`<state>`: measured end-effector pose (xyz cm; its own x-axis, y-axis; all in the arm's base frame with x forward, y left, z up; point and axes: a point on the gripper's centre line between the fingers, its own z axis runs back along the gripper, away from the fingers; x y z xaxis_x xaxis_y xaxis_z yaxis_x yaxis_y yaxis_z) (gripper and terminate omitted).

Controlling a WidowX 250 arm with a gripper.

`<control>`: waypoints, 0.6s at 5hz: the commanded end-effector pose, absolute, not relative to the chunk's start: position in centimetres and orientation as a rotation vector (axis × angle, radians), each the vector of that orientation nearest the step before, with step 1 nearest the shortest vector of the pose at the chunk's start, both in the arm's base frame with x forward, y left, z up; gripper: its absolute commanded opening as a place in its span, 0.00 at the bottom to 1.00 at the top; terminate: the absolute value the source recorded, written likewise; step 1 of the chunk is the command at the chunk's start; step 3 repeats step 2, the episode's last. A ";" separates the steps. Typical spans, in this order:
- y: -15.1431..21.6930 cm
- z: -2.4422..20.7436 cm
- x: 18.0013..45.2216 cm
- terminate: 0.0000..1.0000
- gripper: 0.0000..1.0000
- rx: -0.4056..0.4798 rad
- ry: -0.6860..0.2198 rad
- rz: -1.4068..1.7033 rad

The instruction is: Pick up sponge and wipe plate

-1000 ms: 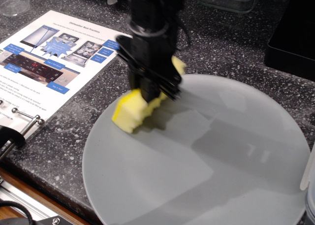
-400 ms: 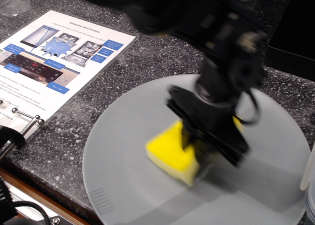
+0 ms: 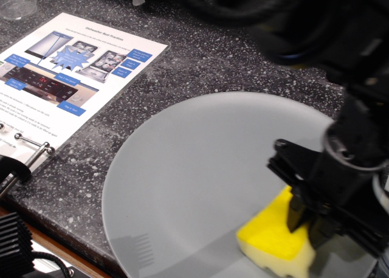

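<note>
The arm has swept the sponge [image 3: 275, 236] clear across since a second ago, from the plate's ten o'clock edge through the middle and now down to about five o'clock, close to the near rim. So the pick-up is done and the wiping looks well under way: I'd judge one diagonal pass finished, with the upper right and the lower left of the disc possibly yet to be covered, though no dirt or streak shows to tell me what is left. The plate [image 3: 200, 168] is the biggest thing here, a flat grey round lying on a dark speckled counter [image 3: 200, 59], its near edge hanging over the counter's front. At nine to ten o'clock from it lies a ring-bound instruction sheet [image 3: 67, 77] with blue labels, well apart from the wiping. The black gripper [image 3: 310, 220] stands over the sponge with its fingers closed narrow on the foam, pressing it to the plate. At the top left corner a clear glass [image 3: 15, 1] just shows
</note>
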<state>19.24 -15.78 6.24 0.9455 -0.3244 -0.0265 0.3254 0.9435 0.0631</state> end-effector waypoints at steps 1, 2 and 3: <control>-9.6 6.3 24.1 0.00 0.00 0.082 -0.014 -0.245; -4.6 7.6 26.6 1.00 0.00 0.153 -0.010 -0.195; -4.6 7.6 26.6 1.00 0.00 0.153 -0.010 -0.195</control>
